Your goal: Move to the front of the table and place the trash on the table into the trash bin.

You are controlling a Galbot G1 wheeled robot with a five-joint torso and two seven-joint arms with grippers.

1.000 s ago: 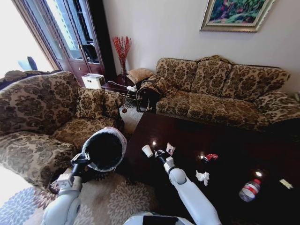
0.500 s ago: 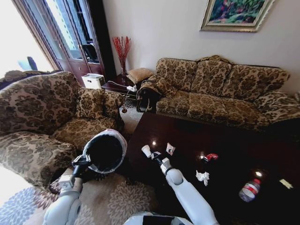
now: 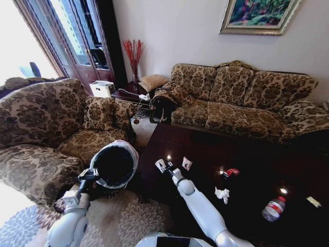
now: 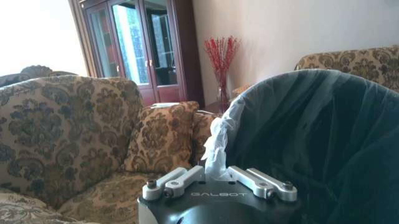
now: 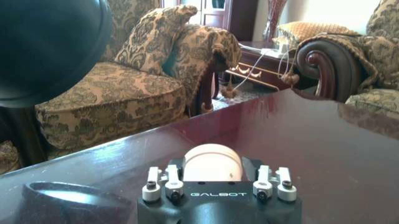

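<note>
Right pincer closed around white cup just above worktop near its left edge — left pincer gripping trash bin rim beside worktop.

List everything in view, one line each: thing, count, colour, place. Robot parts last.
Table: one, dark brown, front right.
Paper cup: one, white, table's near-left part, in the right tool.
Paper wads: two, white, mid-table.
Can: one, red, mid-table.
Bottle: one, clear with red cap, table's right.
Trash bin: one, dark with whitish bag, held left of table.
Sofas: two, brown patterned, behind and left.
Painting: one, on wall.
Left tool: gripping the bin's rim.
Right tool: closed on the cup.
</note>
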